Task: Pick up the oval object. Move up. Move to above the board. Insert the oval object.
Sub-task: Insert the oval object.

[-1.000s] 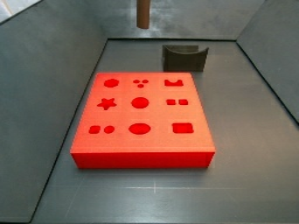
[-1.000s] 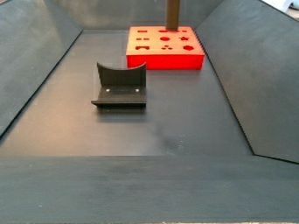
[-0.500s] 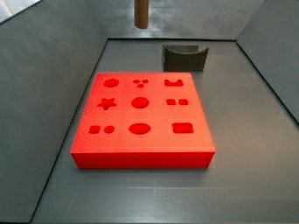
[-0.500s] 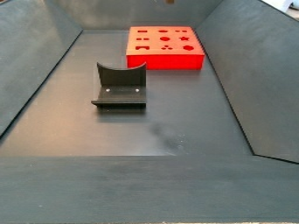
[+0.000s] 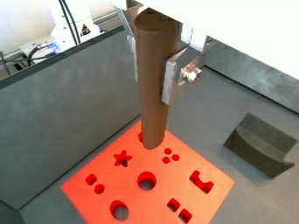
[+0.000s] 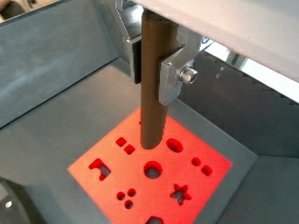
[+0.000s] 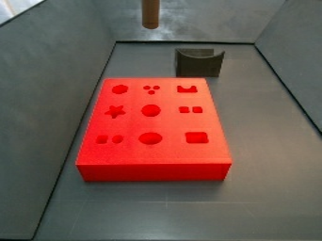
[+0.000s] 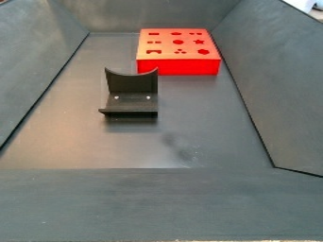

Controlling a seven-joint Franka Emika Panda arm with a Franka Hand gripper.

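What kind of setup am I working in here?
Likely a lab test bench: a grey walled bin holding a red board with shaped holes, a dark holder block, and the gripper holding a brown peg.

hand (image 6: 149, 66), silver finger plates, apparently screwed

brown oval object (image 5: 153, 79) upright in gripper (image 5: 162, 83), above red board (image 5: 135, 179)

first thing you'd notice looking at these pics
The bright red board with its shaped cut-outs lies flat on the grey floor and stands out in every view. In both wrist views the tall brown oval object hangs upright high over the board, clamped in the gripper. A dark grey holder block sits on the floor apart from the board.
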